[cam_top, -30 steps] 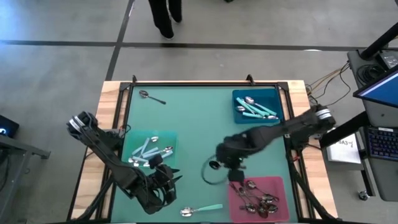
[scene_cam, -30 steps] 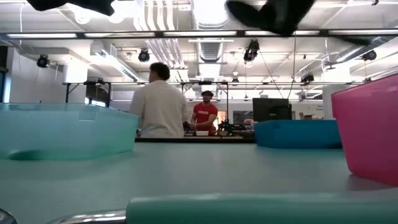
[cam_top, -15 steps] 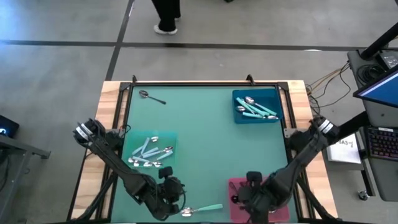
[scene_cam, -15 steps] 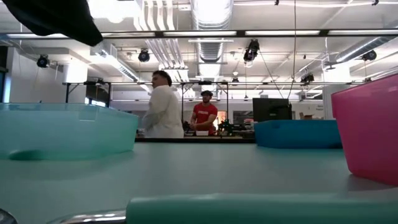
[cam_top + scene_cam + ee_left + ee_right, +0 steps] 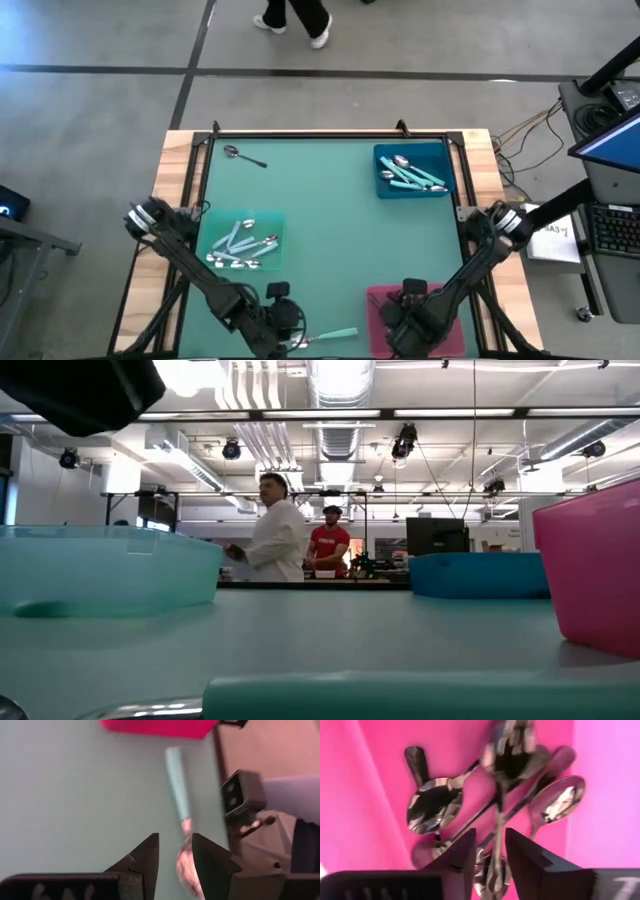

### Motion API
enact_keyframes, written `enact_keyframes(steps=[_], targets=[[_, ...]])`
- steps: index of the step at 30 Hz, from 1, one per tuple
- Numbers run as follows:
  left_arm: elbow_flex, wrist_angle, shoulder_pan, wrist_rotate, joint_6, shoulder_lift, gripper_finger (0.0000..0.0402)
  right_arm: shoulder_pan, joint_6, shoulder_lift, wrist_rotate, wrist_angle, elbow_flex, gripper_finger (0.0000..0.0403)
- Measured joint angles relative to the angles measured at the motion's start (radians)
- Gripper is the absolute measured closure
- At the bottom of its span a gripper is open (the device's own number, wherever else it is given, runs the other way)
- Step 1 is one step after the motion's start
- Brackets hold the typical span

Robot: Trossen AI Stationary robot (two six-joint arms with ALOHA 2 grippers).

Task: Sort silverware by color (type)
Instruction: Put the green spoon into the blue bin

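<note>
A teal-handled spoon [image 5: 328, 336] lies flat on the green mat near the table's near edge; its handle also shows in the low view [image 5: 400, 695]. My left gripper [image 5: 284, 322] hangs open just left of it; in the left wrist view the spoon's bowl [image 5: 187, 865] lies by the fingertips' gap [image 5: 175, 852]. My right gripper [image 5: 408, 318] is open above the pink tray [image 5: 440, 296]. A blurred all-metal spoon [image 5: 509, 755] shows between its fingers [image 5: 490, 851], above several metal spoons [image 5: 432, 812] lying in the tray. My right gripper has the blurred metal spoon's thin handle [image 5: 497, 840] running through the gap between its open fingers, which point down into the pink tray. I cannot tell whether either finger touches it.
A pale blue tray [image 5: 240, 243] with pale-handled spoons sits at the left and a dark blue tray [image 5: 410, 170] with teal-handled spoons at the far right. One all-metal spoon [image 5: 243, 155] lies loose at the far left. A person walks beyond the far edge.
My right gripper has swung from the table's middle toward the near edge and now hangs over the pink tray. My left gripper has moved toward the near edge and right, closer to the teal-handled spoon.
</note>
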State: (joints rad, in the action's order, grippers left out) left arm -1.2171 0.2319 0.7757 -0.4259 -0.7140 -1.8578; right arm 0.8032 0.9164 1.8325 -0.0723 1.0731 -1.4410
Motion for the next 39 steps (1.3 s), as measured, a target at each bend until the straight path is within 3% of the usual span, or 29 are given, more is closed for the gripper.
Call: enact_keyframes(steps=[8,17,23,28,39], targets=[[0.000,-0.321,-0.003,0.048,0.175,-0.104,0.0301,0.015,0.008,-0.037,-0.016,-0.002,-0.001,0.0261],[0.000,-0.363,-0.010,0.081,0.162,-0.150,0.0296,0.026,0.000,-0.038,-0.012,-0.005,-0.001,0.0258],[0.000,-0.372,-0.010,0.121,0.162,-0.171,0.0264,0.026,-0.011,-0.038,-0.012,-0.006,-0.001,0.0255],[0.000,-0.377,-0.015,0.001,0.226,-0.183,0.0232,0.026,-0.012,-0.038,-0.013,-0.008,-0.001,0.0257],[0.000,-0.373,-0.020,0.002,0.154,-0.224,0.0219,0.026,-0.090,-0.038,-0.013,-0.007,-0.001,0.0259]])
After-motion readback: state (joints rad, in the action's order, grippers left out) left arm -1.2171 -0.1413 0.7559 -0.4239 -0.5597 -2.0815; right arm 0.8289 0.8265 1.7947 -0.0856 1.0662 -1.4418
